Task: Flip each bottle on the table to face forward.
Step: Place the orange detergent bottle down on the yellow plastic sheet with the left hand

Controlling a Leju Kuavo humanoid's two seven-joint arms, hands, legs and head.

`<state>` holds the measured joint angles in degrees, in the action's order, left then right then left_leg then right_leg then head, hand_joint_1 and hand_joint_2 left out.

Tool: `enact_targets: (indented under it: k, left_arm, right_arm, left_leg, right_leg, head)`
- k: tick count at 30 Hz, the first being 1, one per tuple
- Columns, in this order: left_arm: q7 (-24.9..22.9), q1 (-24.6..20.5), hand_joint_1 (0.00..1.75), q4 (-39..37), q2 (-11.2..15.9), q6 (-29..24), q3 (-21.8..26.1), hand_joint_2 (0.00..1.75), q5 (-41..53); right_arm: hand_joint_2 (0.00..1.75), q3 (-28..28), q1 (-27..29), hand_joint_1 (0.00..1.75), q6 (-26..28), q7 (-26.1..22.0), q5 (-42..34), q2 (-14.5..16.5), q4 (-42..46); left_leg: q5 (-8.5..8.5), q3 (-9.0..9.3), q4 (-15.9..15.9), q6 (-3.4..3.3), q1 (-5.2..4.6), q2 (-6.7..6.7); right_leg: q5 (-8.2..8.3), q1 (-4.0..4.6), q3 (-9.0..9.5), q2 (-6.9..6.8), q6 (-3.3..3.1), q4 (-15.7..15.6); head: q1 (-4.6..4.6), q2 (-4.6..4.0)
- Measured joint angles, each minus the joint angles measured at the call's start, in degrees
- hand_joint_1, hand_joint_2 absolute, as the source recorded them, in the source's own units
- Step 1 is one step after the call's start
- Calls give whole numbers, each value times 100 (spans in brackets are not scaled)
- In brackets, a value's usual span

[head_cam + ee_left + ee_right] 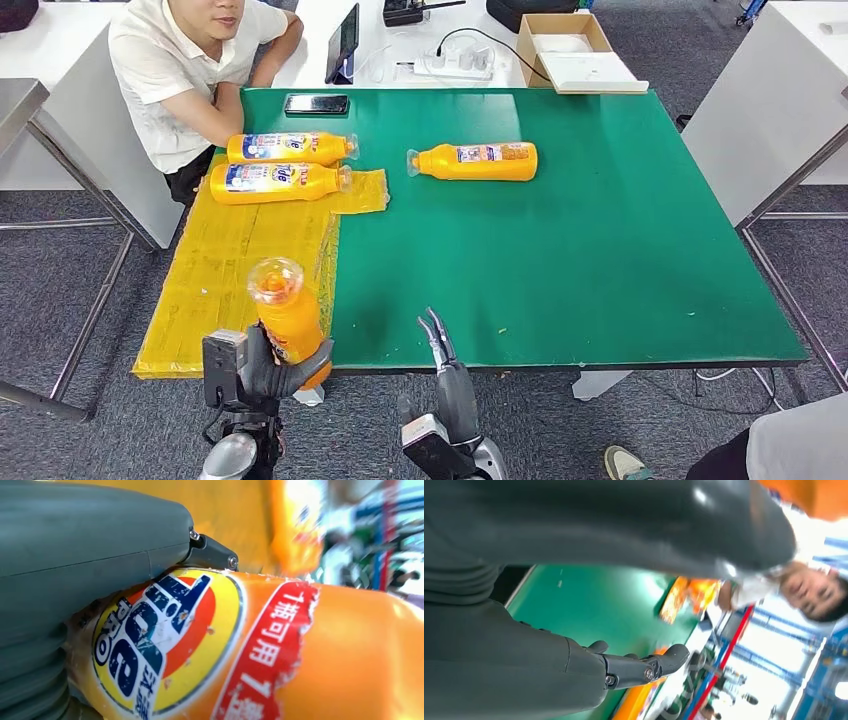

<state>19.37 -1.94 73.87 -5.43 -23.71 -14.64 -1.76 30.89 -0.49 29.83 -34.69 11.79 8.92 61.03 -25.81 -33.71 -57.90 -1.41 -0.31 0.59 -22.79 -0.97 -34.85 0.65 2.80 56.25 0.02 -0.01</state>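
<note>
A green bench (600, 250) fills the middle of the head view, with a yellow sheet (230, 270) covering its left part. At the lower left of the frame, the robot's left hand (262, 368) grips an orange bottle (288, 318) upright, its clear cap toward the camera, at the bench's near edge over the yellow sheet. The left wrist view shows this bottle's round blue and red label up close against the hand. At the bottom centre, the right hand (445, 375) holds nothing, its fingers (438, 338) stretched forward over the near edge. Three more orange bottles lie on their sides toward the top: two side by side on the yellow sheet (290, 148) (278, 183), one alone on the green (475, 161). A person in a white shirt (190, 70) sits at the upper left.
</note>
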Motion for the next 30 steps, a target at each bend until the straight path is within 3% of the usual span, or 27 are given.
enact_targets:
  k: [3, 9, 17, 21, 30]
  left_arm:
    - [-39, -199, 175, -86, 106, -392, 151, 175, 1042]
    - [-225, -463, 175, -181, 254, -613, 324, 175, 2443]
    - [-561, -783, 175, -220, 326, -605, 233, 175, 3598]
    - [-962, -1085, 175, -398, 398, -325, 1, 175, 4549]
    - [-1086, -1415, 175, -709, 442, -256, -213, 175, 4703]
  right_arm:
    - [0, -229, 82, 0, 96, -56, 6, 1, 149]
    - [0, -538, 214, 0, 116, -101, 19, 27, 387]
    - [0, -681, 285, 0, 100, -168, -29, 79, 428]
    - [0, -753, 288, 0, 89, -209, -57, 103, 428]
    - [0, -848, 301, 0, 73, -238, -67, 112, 430]
  left_leg:
    - [0, 3, 0, 0, 1, -2]
    - [4, 1, 0, 2, 6, 1]
    - [3, -3, 0, 1, 1, 2]
    - [3, -5, 0, 1, 1, 10]
    - [3, -3, 0, 2, 3, -2]
  right_leg:
    - [1, 1, 0, 0, -1, 1]
    - [1, 5, -2, 0, -1, 4]
    - [0, 1, -6, 0, 0, 1]
    - [1, 1, -5, -1, 0, 2]
    - [2, 3, -6, 2, 0, 3]
  head:
    - [-1, 1]
    - [-1, 0]
    - [0, 1]
    - [0, 1]
    - [-1, 0]
